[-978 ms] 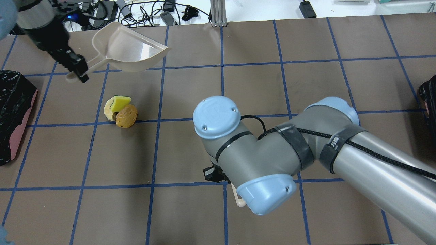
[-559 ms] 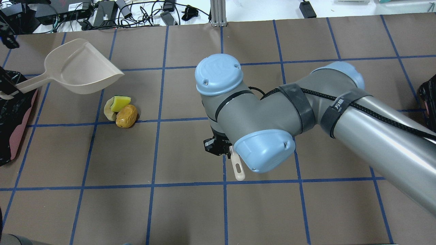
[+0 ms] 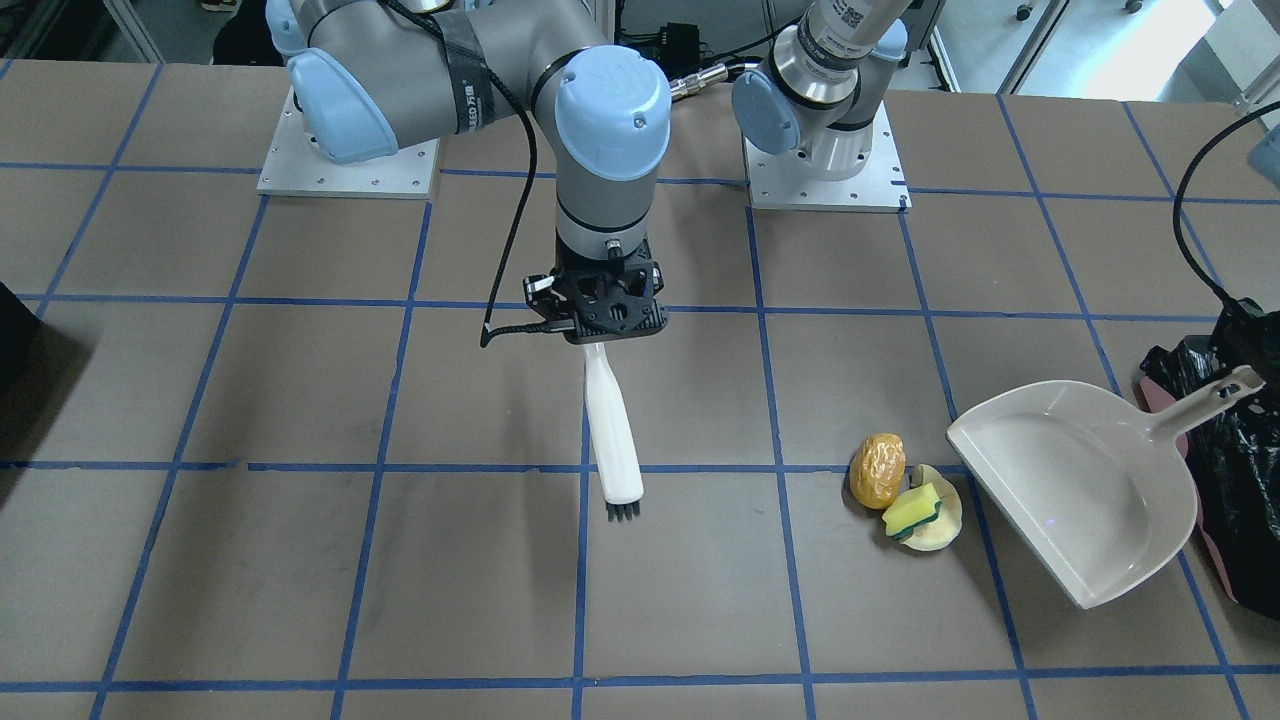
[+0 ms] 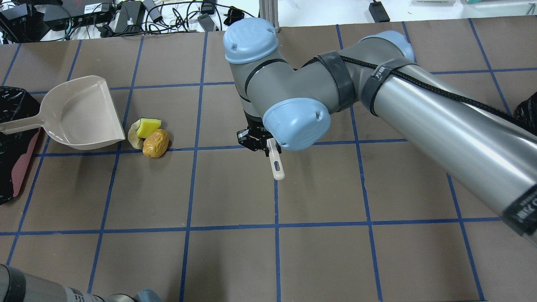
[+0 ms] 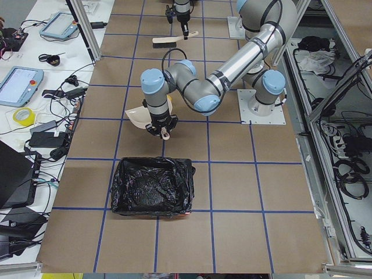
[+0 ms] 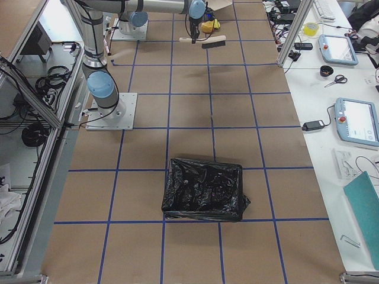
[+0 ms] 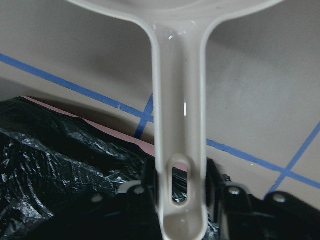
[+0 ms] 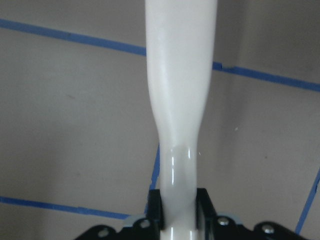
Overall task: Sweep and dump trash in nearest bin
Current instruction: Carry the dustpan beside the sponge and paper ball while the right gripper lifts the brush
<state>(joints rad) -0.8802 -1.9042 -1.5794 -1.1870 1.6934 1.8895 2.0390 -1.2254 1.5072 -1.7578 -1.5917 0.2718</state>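
Near the table's middle, my right claw (image 3: 607,322) pinches the white brush (image 3: 613,425) by its handle, bristles down. My left claw (image 7: 182,194) clamps the dustpan (image 4: 79,113) handle above the pink-sided bin (image 4: 19,176). The pan's lip sits just beside the trash (image 4: 150,137).

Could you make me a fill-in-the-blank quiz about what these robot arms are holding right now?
The right gripper is shut on a white-handled ___.
The left gripper holds the dustpan by its ___.
The bin is lined with a crinkled ___ bag.
The trash lies on the ___, outside the dustpan.
Missing words: brush; handle; black; table.
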